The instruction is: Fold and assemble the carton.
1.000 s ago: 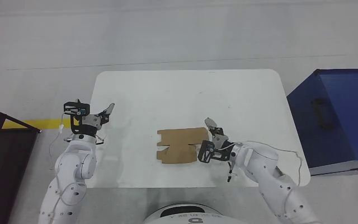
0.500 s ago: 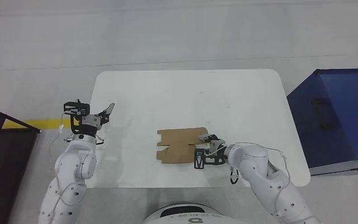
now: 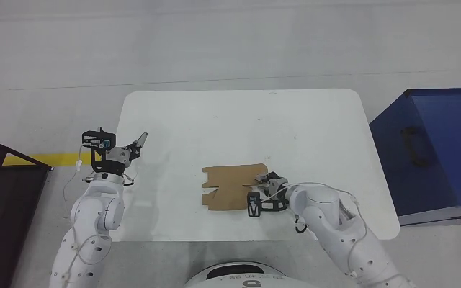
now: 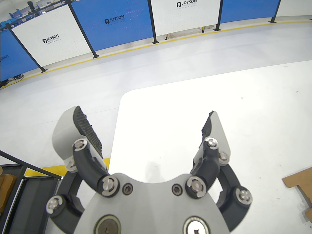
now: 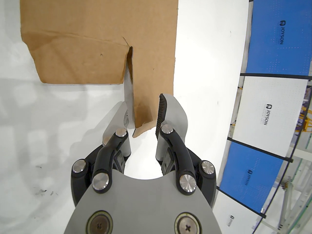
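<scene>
Right wrist view: my right tool point(image 5: 143, 101) hangs unclenched, one finger either side of an end flap of the carton point(image 5: 97, 13), not squeezing it.

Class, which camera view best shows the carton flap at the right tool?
The right wrist view: the carton flap lies close up between the right tool's fingers. The top view shows the carton small; the left wrist view catches its corner.
</scene>
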Motion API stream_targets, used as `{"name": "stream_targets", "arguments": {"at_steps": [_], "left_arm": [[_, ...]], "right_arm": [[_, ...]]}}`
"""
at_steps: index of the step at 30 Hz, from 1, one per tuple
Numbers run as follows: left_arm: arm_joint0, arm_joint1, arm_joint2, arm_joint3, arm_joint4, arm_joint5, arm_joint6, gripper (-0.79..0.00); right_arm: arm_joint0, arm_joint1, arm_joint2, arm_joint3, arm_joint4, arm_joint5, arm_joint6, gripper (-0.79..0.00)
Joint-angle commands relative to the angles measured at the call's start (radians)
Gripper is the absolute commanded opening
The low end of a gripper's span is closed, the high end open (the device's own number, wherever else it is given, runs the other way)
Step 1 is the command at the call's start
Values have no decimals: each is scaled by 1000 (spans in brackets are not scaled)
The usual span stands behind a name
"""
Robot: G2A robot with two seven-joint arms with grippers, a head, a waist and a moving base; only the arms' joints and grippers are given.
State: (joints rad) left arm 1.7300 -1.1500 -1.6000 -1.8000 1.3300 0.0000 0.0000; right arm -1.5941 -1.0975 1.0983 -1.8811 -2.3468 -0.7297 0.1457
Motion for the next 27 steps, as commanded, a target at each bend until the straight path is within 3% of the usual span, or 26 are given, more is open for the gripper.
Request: {"name": "stream_targets", "arguments": {"at_steps": [1,5,6,12,17,21,27], "left_arm": [[0,0,0,0,0,0,0,0],[0,0,0,0,0,0,0,0],[0,0,0,0,0,0,0,0],[0,0,0,0,0,0,0,0],[0,0,0,0,0,0,0,0],[0,0,0,0,0,0,0,0],[0,0,0,0,0,0,0,0]], "right_arm": [[1,1,-12,2,-37,20,-2,-459],[14,0,-37,17,-66,46,0,-529],[20,-1,-41,21,-68,51,2,-591],[77,-15,-81,84,-85,82,53,-767],[111,-27,-101,89,-58,128,70,-785],[65,-23,-80,-1,-161,285,149,-785],[-56,-2,-57,-138,-581,624,252,-785]]}}
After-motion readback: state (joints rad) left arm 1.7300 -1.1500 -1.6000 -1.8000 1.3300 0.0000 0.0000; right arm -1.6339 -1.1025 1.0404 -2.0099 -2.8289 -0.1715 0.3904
